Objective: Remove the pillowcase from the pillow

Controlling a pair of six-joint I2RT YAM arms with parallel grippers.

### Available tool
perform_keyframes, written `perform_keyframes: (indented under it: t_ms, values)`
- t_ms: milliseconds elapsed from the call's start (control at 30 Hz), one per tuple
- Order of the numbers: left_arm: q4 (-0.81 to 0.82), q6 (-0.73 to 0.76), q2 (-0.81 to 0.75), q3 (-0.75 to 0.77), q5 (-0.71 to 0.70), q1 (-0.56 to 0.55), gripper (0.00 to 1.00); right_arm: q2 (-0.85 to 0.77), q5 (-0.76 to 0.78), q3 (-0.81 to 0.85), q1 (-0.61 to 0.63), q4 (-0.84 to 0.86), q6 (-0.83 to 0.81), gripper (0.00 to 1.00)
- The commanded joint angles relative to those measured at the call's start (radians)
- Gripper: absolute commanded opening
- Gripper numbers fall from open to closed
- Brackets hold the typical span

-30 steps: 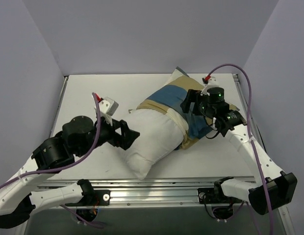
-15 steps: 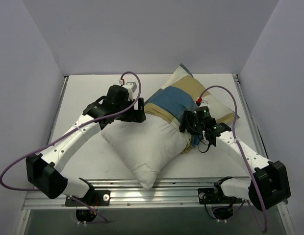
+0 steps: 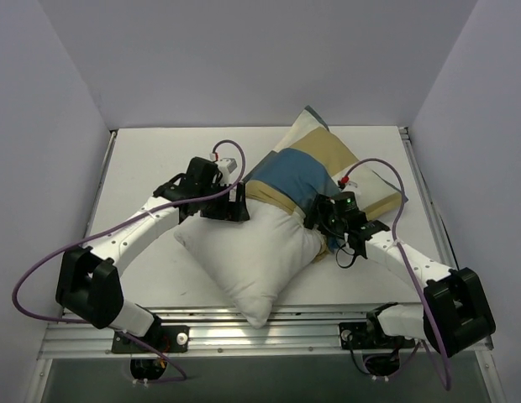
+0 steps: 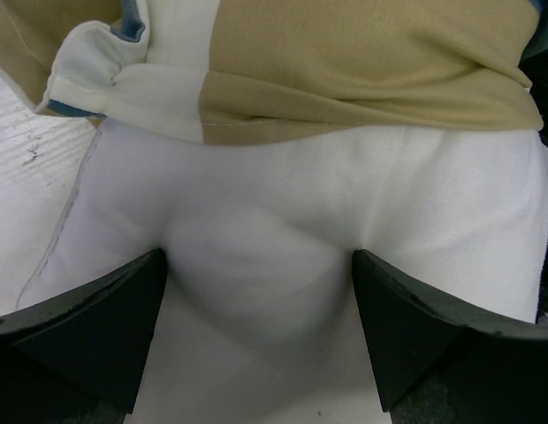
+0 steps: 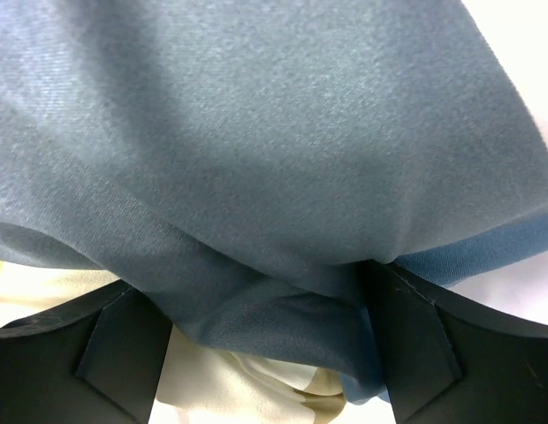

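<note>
A white table (image 3: 139,164) stands inside pale lilac walls (image 3: 244,59). A metal rail (image 3: 277,333) runs along its near edge. A small dark scuff marks its surface.

Bunched blue pillowcase (image 5: 256,150), tool (image 5: 254,296) jaws spread wide

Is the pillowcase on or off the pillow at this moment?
Partly off: the pillowcase covers only the far half, its hem bunched at the middle, while the near half of the pillow lies bare.
</note>
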Motion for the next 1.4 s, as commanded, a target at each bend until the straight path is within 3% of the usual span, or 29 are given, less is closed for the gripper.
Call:
perform_keyframes:
  t_ms: [0,67,133,167,300,567,733,867,1133,1333,1367]
  values:
    - [0.053,0.001,0.031,-0.03,0.088,-0.003,0.94,0.07,-0.02,-0.057,-0.003,-0.037,0.031,0.77]
    - [0.056,-0.013,0.056,-0.035,0.095,-0.003,1.0,0.067,-0.026,-0.052,-0.001,-0.04,0.026,0.77]
    - [0.07,-0.019,0.065,-0.042,0.113,-0.003,0.82,0.039,-0.02,-0.031,0.005,-0.052,0.0,0.77]
    - [0.085,-0.02,0.063,-0.044,0.118,-0.003,0.56,0.027,-0.018,-0.02,0.008,-0.069,-0.014,0.77]
    - [0.069,0.007,0.037,-0.001,0.081,-0.003,0.03,-0.054,-0.001,0.102,0.036,-0.153,-0.083,0.76]
    - [-0.066,0.281,-0.062,0.237,-0.078,-0.038,0.02,-0.044,0.147,0.399,0.224,-0.25,-0.181,0.76]
    - [-0.073,0.406,-0.127,0.281,-0.128,-0.103,0.02,0.042,0.184,0.565,0.329,-0.223,-0.328,0.76]
    - [-0.057,0.417,-0.164,0.268,-0.16,-0.154,0.02,0.156,0.177,0.687,0.361,-0.188,-0.434,0.76]
    - [-0.011,0.383,-0.242,0.212,-0.201,-0.166,0.02,0.256,0.163,0.659,0.359,-0.057,-0.451,0.72]
    - [0.001,0.378,-0.273,0.183,-0.215,-0.166,0.02,0.273,0.212,0.589,0.358,-0.031,-0.439,0.55]
    - [0.003,0.378,-0.276,0.179,-0.223,-0.167,0.02,0.271,0.224,0.572,0.356,-0.037,-0.437,0.47]
